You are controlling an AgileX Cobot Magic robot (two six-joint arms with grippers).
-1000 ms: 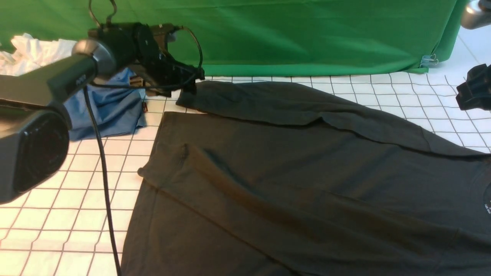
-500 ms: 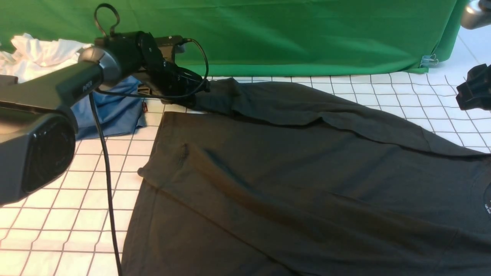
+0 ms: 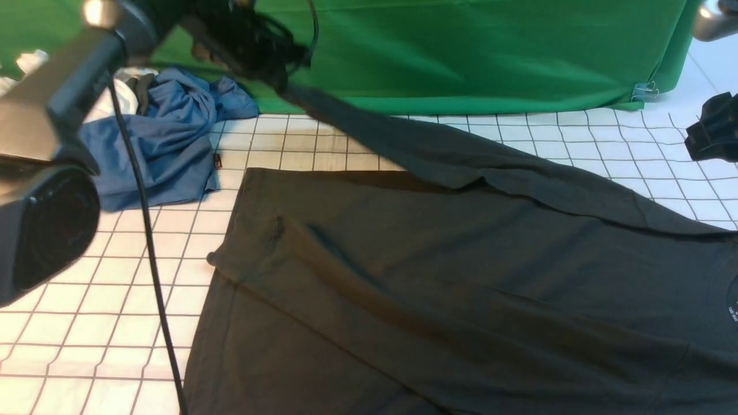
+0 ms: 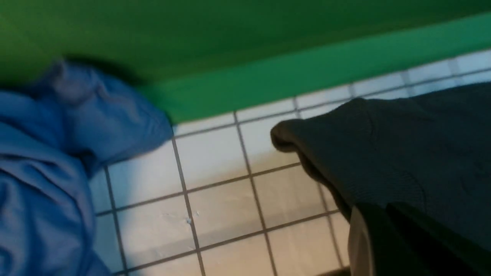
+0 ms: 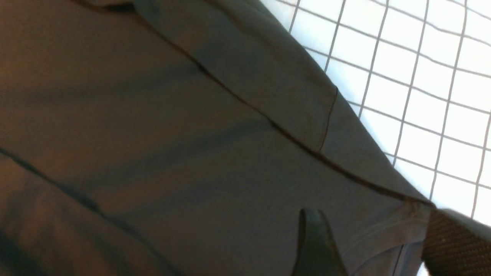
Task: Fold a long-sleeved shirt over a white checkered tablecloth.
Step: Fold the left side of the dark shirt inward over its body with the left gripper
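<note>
Two arms hang over the desk, and only one has hold of anything. The left pincer (image 3: pixel 275 72) is up high at the far left, in front of the green backdrop (image 3: pixel 461 52), pinched shut on the end of one sleeve (image 3: pixel 403 144) of the black shirt (image 3: pixel 461 276). That sleeve runs taut from the pincer down and to the right until it meets the shoulder, clear of the tablecloth (image 3: pixel 104 323) near the pincer and lying on it farther along. In the left wrist view the cuff juts out past the grip, dark against the white squares. The shirt's body lies spread flat on the tablecloth, filling the middle and right of the desk, with a few shallow creases slanting across it and a bit of white lettering (image 3: pixel 733 308) at the right edge. The right pincer (image 5: pixel 383 249) hovers above the shirt near its right shoulder seam, its fingers (image 5: pixel 314 245) spread apart with nothing between them. A crumpled blue shirt (image 3: pixel 161 150) sits at the far left of the tablecloth, just beside the black shirt's corner but not touching it, and some white cloth (image 3: pixel 31 60) shows behind it. A black cable (image 3: pixel 151 271) droops from the left arm across the front view.
</note>
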